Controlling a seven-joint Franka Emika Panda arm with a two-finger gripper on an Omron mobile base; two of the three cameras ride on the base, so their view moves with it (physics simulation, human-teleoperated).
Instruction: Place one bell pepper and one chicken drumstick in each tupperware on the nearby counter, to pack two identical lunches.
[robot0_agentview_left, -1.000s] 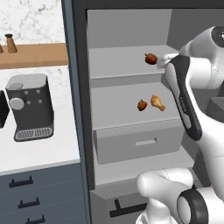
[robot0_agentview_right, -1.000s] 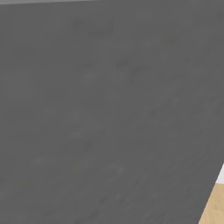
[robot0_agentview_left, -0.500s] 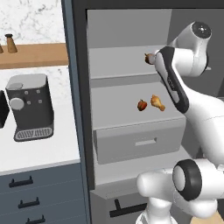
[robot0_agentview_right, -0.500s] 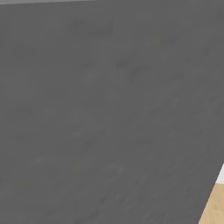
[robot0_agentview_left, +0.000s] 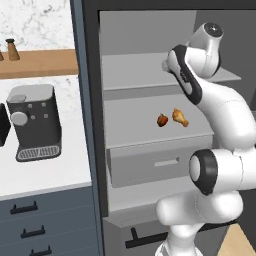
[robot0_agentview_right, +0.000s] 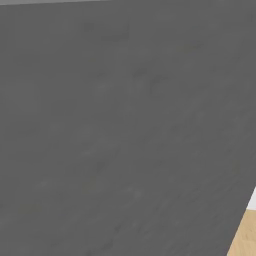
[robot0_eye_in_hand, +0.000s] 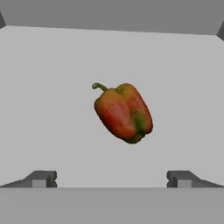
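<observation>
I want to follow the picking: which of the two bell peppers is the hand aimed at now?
The bell pepper on the upper shelf, lying alone before the open hand. The other pepper lies one shelf lower, beside a chicken drumstick.

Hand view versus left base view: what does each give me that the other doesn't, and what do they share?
Hand view: a bell pepper lying on a pale grey shelf surface, centred ahead of the open gripper and not touched by it.

Left base view: another bell pepper beside a chicken drumstick on the lower shelf, the white counter, the coffee machine.

Shared: the same grey shelved compartment.
</observation>
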